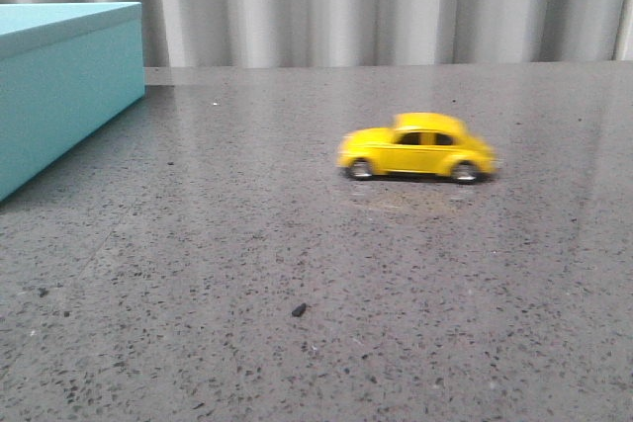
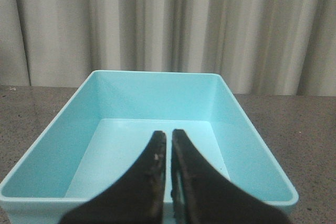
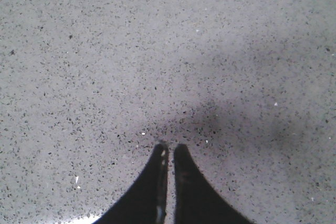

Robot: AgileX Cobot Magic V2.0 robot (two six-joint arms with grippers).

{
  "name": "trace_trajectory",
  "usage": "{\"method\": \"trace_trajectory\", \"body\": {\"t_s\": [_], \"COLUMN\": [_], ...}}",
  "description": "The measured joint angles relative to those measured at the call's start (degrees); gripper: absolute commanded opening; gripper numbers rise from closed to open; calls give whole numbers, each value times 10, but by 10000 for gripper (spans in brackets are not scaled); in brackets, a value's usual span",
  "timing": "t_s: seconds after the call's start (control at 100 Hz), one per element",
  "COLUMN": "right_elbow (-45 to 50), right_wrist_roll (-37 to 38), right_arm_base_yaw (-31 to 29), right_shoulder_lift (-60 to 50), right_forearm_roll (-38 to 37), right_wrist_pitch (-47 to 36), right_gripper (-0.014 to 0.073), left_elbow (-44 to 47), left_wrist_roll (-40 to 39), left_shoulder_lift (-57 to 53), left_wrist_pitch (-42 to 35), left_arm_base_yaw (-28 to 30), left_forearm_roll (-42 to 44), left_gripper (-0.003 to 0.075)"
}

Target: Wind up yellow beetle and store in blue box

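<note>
Standing on its wheels on the speckled grey stone table [image 1: 247, 274], the small glossy yellow beetle [image 1: 417, 147] sits well right of the open turquoise-blue box [image 1: 59, 76], while the left gripper [image 2: 169, 145] hangs closed over that same box and the right gripper [image 3: 169, 153], closed and empty, hovers above bare tabletop.

No text, label, brand, number or sign can be read in any view. The yellow beetle [image 1: 417, 147] is blurred and shows no legible badge or plate, the blue box [image 1: 61, 76] is plain outside and inside, and the speckled table [image 1: 316, 294] carries no markings.
</note>
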Motion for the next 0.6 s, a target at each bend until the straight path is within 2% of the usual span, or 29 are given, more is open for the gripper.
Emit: {"method": "trace_trajectory", "body": {"t_s": [0.49, 0.6], "right_elbow": [1, 1], "right_wrist_roll": [-1, -1], "right_arm_base_yaw": [0, 15], "right_shoulder_lift": [-3, -19], "right_forearm_roll": [22, 23], "right_wrist_pitch": [-12, -28], "right_gripper": [-43, -43], "left_elbow": [-1, -7], "left_wrist_roll": [0, 0], "left_shoulder_lift": [0, 0], "left_wrist_pitch": [0, 0], "left_arm_base_yaw": [0, 0], "left_forearm_roll": [0, 0], "left_gripper": [-21, -21]}}
